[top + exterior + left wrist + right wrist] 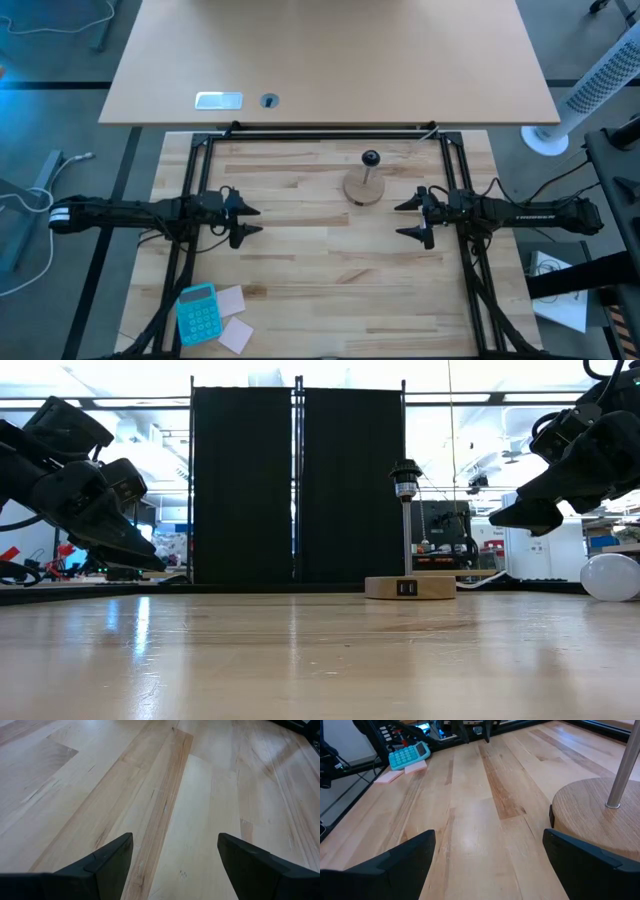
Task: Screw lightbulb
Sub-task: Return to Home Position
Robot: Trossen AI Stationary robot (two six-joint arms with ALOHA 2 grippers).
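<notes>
left arm (120, 213): stretched level, reaching in toward the lamp stand (362, 190) from its far left | left gripper (254, 221): fingers spread wide, well left of the stand | right arm (530, 212): stretched level from the stand's right | right gripper (400, 220): fingers spread wide, near the stand's base, just right of it

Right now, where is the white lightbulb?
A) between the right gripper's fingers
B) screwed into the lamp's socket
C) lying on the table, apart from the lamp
C: the low view shows the lightbulb lying on the table, apart from the lamp stand, whose black socket is empty.
</notes>
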